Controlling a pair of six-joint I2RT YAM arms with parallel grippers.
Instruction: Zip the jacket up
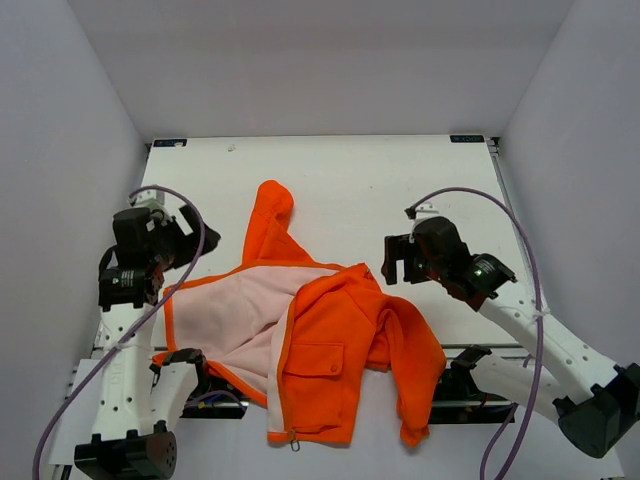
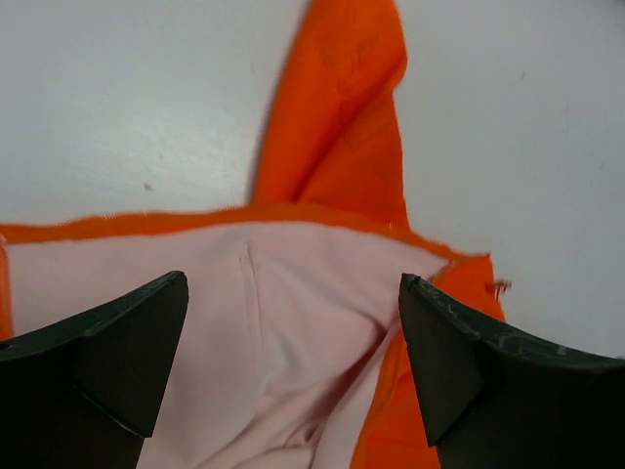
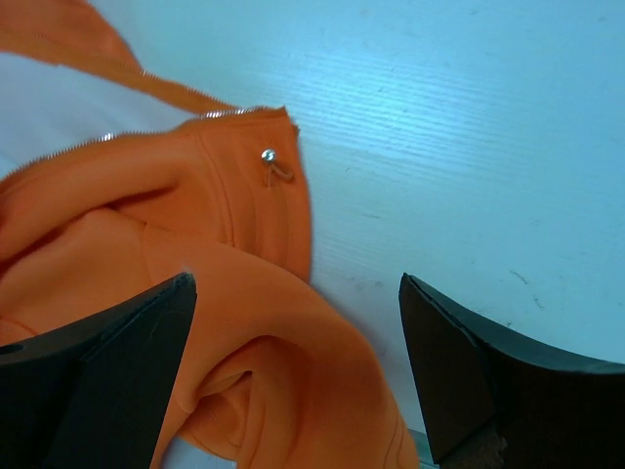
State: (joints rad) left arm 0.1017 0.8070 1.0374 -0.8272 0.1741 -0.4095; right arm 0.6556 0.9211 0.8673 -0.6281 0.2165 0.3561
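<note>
The left gripper (image 2: 293, 293) has its jaws wide open with nothing in them, and they hang right over the pale pink lining (image 1: 230, 315) on the left side of the jacket (image 1: 330, 350). The right gripper (image 3: 293, 283) is wide open too and holds nothing; it sits just off the jacket's top right corner, where a small shiny stud (image 3: 267, 154) and a line of zipper teeth (image 3: 166, 127) show along the orange edge. The jacket lies in the near middle of the white table (image 1: 400, 180), between the two arms. Its left front is flipped out so the inside shows, its right front lies folded over the middle, and one long orange piece (image 1: 270, 215) — likely a sleeve — points away past the jacket's top. Another sleeve (image 1: 415, 370) hangs down on the jacket's right side. At the jacket's bottom edge there is a tiny pale bit (image 1: 294, 438) that may be the zip puller, but it is too small to be sure. The zip looks not started, so the step seems to be getting the jacket laid out. Next, I think, one gripper must pinch the flipped-out front edge and fold it back over the lining until both zip edges lie side by side — then the bottom ends have to be joined.
</note>
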